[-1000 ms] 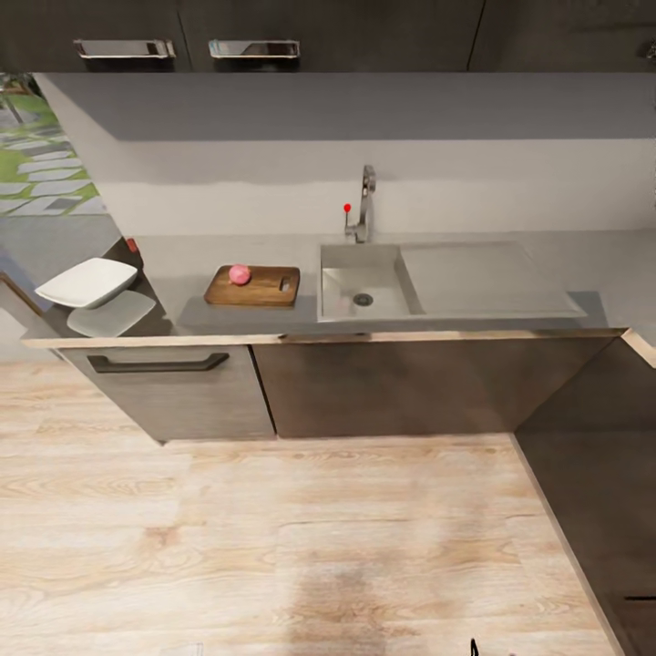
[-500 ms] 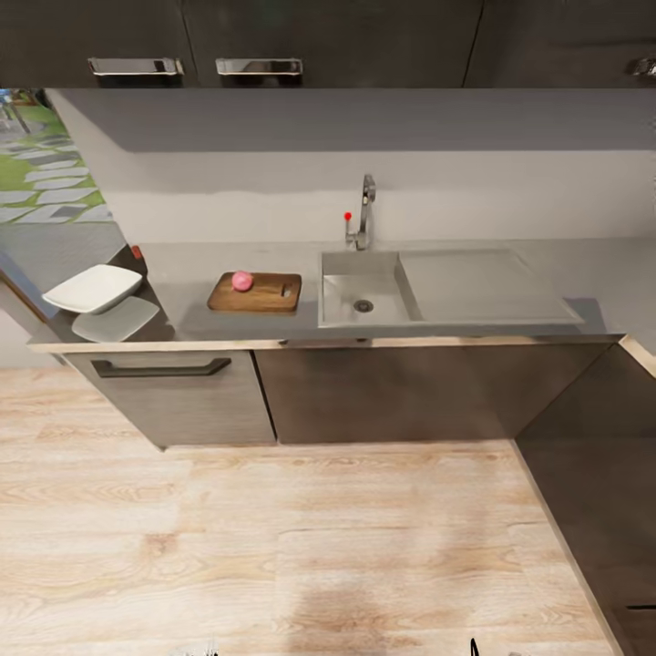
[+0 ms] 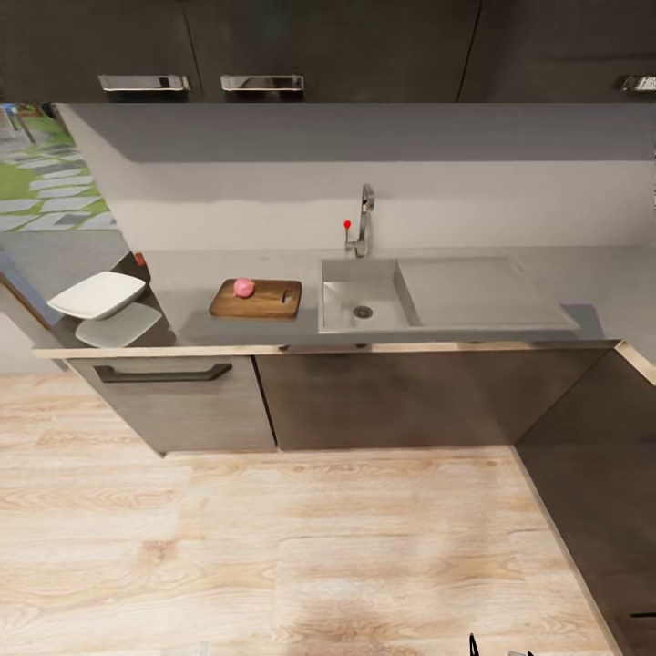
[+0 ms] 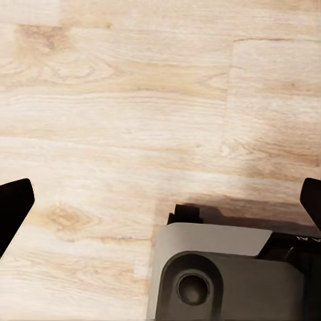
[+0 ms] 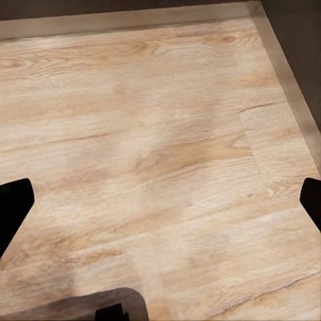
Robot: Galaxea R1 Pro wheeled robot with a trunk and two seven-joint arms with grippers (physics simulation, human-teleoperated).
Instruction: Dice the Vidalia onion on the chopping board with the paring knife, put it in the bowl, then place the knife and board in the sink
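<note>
Onion (image 3: 243, 288): small, round, pinkish; sits on the left end of the board (image 3: 257, 299), out of the sink (image 3: 364, 293).
Board: brown, long axis along the counter (image 3: 474, 328) edge, handle slot toward the sink, just left of the basin.
Knife: not made out.
Bowl (image 3: 97, 294): white, at the counter's far left.
Left gripper (image 4: 160, 200) and right gripper (image 5: 160, 200): both wide open, empty, over floor (image 3: 273, 547), well apart from the counter. Board lies ahead and leftward; the left arm is judged nearer.
</note>
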